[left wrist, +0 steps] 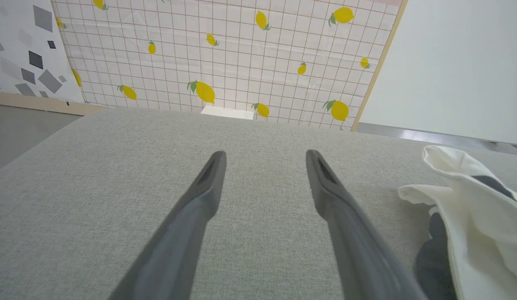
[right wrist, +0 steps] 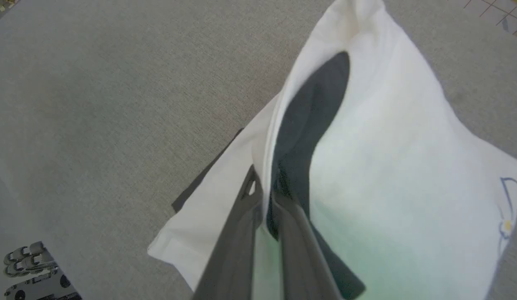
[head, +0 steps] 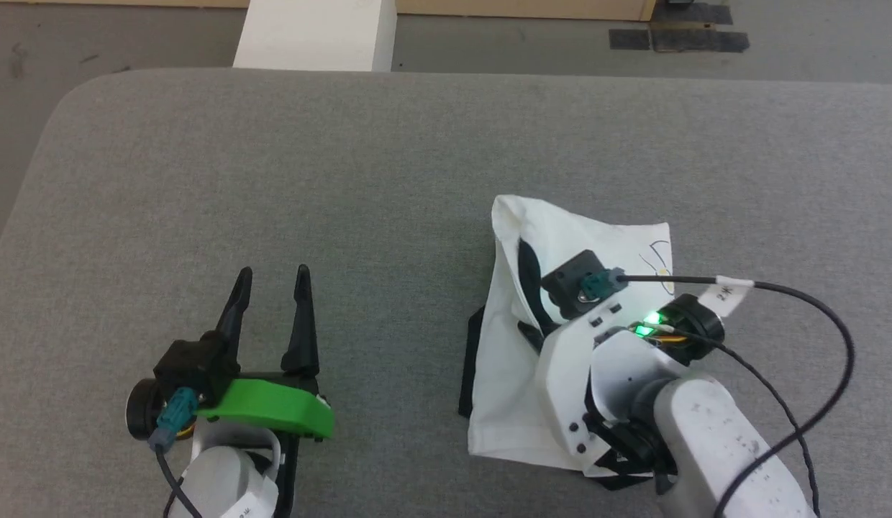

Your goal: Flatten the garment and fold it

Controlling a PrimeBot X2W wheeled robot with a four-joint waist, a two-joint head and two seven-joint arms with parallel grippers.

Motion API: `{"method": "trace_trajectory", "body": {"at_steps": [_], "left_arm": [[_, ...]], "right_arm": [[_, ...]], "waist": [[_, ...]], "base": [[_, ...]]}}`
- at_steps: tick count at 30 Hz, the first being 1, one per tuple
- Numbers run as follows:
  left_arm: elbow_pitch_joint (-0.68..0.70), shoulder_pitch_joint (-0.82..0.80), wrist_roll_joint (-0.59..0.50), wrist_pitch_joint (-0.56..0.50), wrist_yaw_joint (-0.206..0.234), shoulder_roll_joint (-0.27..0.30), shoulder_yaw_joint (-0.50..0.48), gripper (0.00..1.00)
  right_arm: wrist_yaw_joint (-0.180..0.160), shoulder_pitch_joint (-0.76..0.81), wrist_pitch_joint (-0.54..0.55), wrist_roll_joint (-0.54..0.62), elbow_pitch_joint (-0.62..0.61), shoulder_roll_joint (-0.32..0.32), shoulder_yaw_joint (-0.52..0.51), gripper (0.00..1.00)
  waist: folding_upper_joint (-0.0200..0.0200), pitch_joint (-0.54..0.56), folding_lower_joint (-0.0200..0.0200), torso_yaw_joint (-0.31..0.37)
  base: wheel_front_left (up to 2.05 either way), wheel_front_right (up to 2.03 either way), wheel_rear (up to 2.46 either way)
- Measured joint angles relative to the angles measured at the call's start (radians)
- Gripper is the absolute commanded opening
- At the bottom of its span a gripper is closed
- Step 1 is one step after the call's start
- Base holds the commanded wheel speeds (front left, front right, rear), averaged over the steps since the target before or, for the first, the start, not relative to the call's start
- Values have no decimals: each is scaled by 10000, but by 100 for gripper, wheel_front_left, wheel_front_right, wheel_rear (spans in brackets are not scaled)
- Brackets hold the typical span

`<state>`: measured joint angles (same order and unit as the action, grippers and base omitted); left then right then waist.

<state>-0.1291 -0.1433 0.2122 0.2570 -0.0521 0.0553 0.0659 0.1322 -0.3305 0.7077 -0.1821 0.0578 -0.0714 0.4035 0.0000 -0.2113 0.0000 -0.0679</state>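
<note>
While my right gripper (right wrist: 260, 200) is clamped on a white fold of the garment (head: 507, 360) beside its black trim (right wrist: 312, 112), the bundle lies by the grey table's (head: 345, 158) near edge, right of centre, its long axis running away from me. My left gripper (head: 273, 277), spread wide and empty, sits well to its left. The right wrist view exposes the pinch, which the wrist hides in the head view.
</note>
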Motion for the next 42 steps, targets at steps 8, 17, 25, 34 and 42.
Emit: {"method": "trace_trajectory", "body": {"at_steps": [8, 17, 25, 34, 42], "left_arm": [[25, -58, 107, 0, 140, -4, 159, 100], [31, -65, 105, 0, 196, -8, 188, 100], [69, -56, 65, 0, 173, -17, 0, 100], [96, -46, -21, 2, 90, -21, -61, 100], [88, -43, -33, 0, 88, -21, -46, 100]], "right_arm": [[0, -713, -274, -715, 1446, 107, 571, 100], [-2, -841, -2426, -2803, -86, 176, 372, 100], [-2, 126, -5335, -4399, -1689, 222, -2224, 100], [-4, 1454, -5191, -5384, -75, 194, -4280, 100], [-4, 1657, -4031, -7016, 1530, 203, -4098, 100]], "waist": [[0, -342, 1, -187], [0, -254, 1, 63], [0, 5, 0, 499], [0, 163, 0, 842], [0, 115, 0, 846]], "base": [[0, 0, 0], [0, 0, 0], [0, 0, 0], [0, 0, 0], [0, 0, 0]]}}
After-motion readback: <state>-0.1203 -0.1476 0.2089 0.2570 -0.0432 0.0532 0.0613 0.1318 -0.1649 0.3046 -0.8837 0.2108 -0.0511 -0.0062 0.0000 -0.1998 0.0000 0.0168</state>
